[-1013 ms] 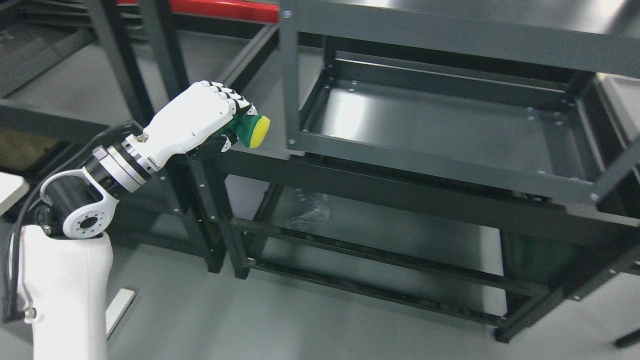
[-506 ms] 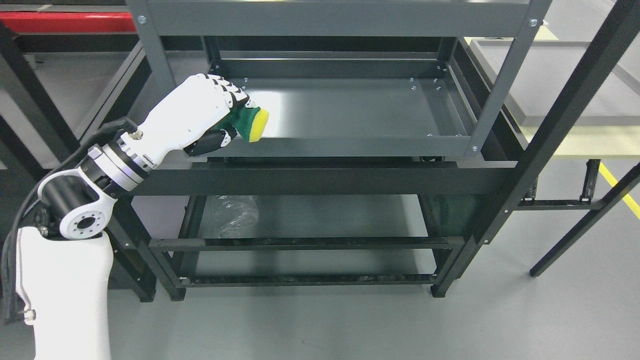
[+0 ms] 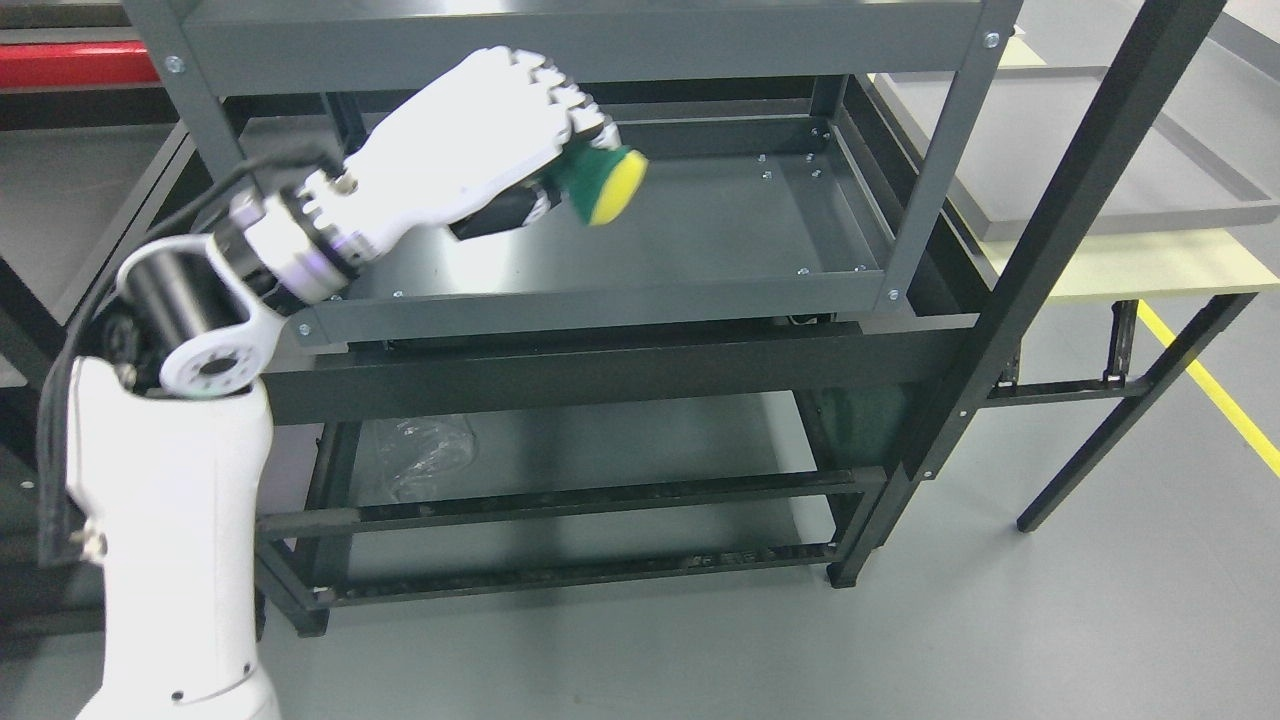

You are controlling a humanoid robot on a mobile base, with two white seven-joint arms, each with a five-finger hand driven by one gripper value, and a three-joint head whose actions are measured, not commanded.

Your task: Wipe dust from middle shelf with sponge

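The left hand (image 3: pixel 480 140) is curled tight around the sponge (image 3: pixel 603 185), whose green scouring backing sits against the fingers (image 3: pixel 560 95) while the yellow face points away from the palm, toward the far right. Hand and sponge hang in front of the opening of the rack, the sponge before the middle part of the middle shelf (image 3: pixel 700 230), and the sponge looks clear of the metal, not pressed onto it. I judge this to be the approach step: the sponge is carried in, and wiping has not begun. The next move calls for reaching in over the shelf, lowering the hand and turning the wrist so a flat face of the sponge meets the shelf, then sweeping it across.

Just behind the knuckles runs the front rail of the top shelf (image 3: pixel 580 40), which does not block lifting. Below the wrist is the raised front lip (image 3: pixel 600 305) of the middle shelf, which the forearm must stay over. To the right of the hand stands the rack's upright post (image 3: pixel 935 170), limiting a sweep that way. Well below, on the bottom shelf, lies a crumpled clear plastic bag (image 3: pixel 420 455). The right arm does not show.
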